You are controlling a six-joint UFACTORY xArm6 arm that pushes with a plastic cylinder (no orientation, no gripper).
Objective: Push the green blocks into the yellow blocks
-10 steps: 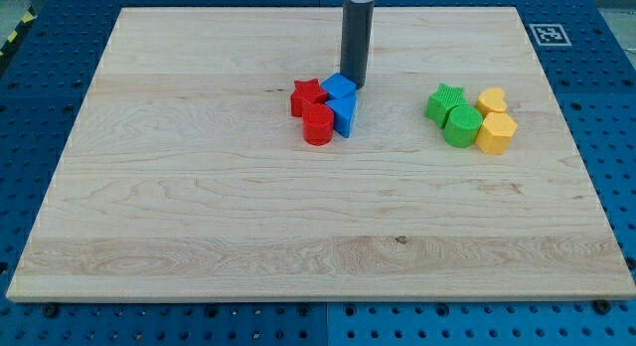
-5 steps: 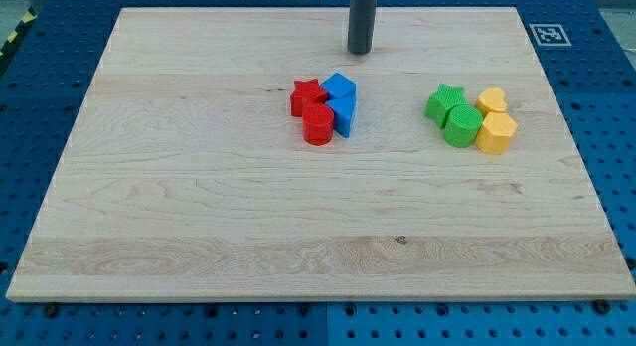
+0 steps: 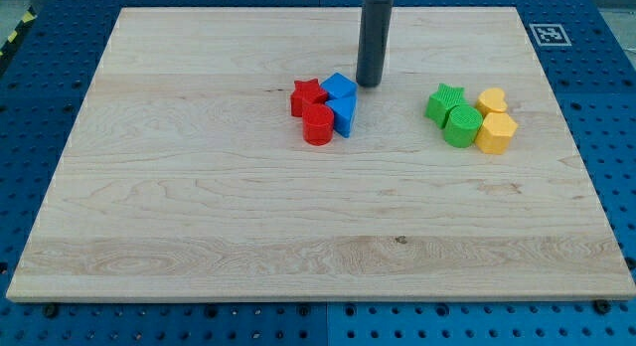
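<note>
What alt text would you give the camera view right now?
My tip rests on a wooden board just right of a red-and-blue cluster. Farther right, two green blocks sit against two yellow blocks.

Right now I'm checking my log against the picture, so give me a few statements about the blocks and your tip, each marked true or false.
1. My tip stands just to the view's right of the upper blue block. True.
2. The green cylinder touches the yellow hexagonal block. True.
3. The red star lies among the yellow blocks. False: it sits in the red and blue cluster at the view's left.
4. My tip is pressing on the other green block. False: bare board separates them.
5. The red cylinder is beside the lower blue block. True.
</note>
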